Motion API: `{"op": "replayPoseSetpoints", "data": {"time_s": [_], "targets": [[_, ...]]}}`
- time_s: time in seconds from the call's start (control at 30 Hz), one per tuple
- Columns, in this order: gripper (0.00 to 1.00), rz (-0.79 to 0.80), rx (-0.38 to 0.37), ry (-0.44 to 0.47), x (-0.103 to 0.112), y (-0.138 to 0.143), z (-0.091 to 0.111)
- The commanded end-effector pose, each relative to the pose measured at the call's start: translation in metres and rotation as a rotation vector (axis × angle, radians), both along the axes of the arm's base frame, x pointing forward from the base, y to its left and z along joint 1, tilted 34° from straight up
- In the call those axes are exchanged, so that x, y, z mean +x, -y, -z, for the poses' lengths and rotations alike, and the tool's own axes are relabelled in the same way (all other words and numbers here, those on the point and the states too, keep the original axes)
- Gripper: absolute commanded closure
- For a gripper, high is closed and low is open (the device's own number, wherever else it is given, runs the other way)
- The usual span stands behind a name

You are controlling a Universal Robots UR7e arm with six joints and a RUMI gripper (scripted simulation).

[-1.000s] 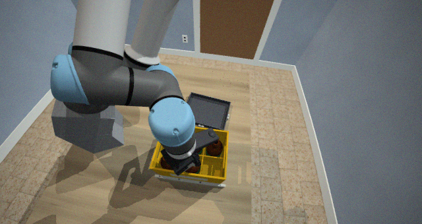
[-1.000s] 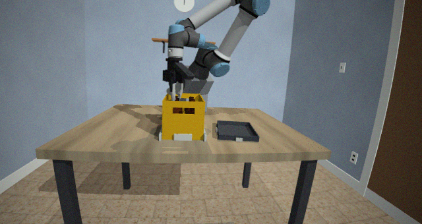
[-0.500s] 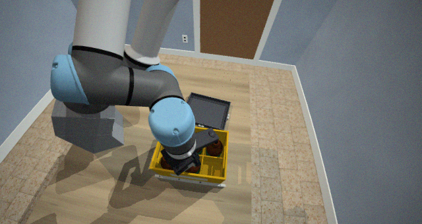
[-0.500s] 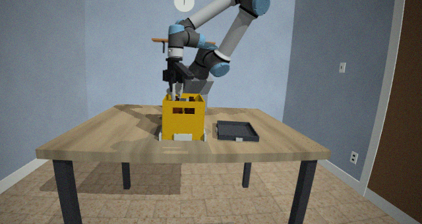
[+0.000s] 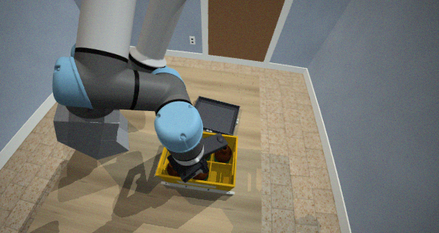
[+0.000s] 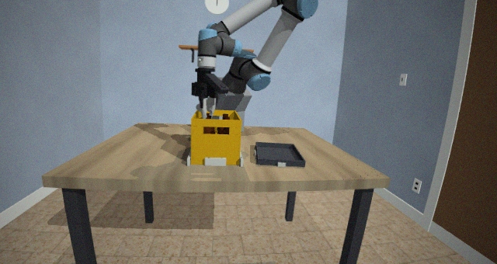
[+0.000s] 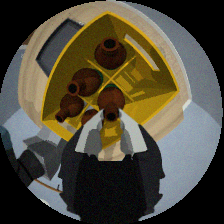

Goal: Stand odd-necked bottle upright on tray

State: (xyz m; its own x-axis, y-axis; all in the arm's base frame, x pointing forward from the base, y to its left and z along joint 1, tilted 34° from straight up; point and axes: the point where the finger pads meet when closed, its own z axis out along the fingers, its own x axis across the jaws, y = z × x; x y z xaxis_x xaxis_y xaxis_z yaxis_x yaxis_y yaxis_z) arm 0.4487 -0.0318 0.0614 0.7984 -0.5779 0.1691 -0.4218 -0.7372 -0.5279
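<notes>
Black two-jaw gripper point(image 5: 188, 168) point(image 6: 207, 110) point(image 7: 111, 109): clenched on a brown glass bottle's neck point(image 7: 111, 114)
Bottle: inside yellow plastic crate point(image 5: 236, 161) point(image 6: 215, 147) point(image 7: 176, 91)
Dark rectangular tray point(image 5: 219, 116) point(image 6: 279, 154) point(image 7: 59, 45): beside crate

Carrying everything here, a wood-grained table point(image 5: 144, 205) point(image 6: 155, 175) point(image 7: 28, 92)! Standing upright on it, a yellow bottle crate point(image 5: 217, 186) point(image 6: 215, 147) point(image 7: 50, 87); lying flat just beside, a shallow dark gray tray point(image 5: 217, 114) point(image 6: 279, 153) point(image 7: 57, 45), apart from the crate in the exterior view.
</notes>
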Motion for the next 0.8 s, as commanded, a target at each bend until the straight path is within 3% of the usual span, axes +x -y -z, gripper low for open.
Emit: {"op": "replayPoseSetpoints", "data": {"time_s": [0.0,0.5,0.53,0.77], "targets": [[1.0,0.0,-0.001,0.001,0.0002,0.0003,-0.0003],[1.0,0.0,-0.001,0.001,0.0002,0.0003,-0.0003],[0.62,0.0,-0.001,0.001,0.0002,0.0003,-0.0003],[0.62,0.0,-0.001,0.001,0.0002,0.0003,-0.0003]]}}
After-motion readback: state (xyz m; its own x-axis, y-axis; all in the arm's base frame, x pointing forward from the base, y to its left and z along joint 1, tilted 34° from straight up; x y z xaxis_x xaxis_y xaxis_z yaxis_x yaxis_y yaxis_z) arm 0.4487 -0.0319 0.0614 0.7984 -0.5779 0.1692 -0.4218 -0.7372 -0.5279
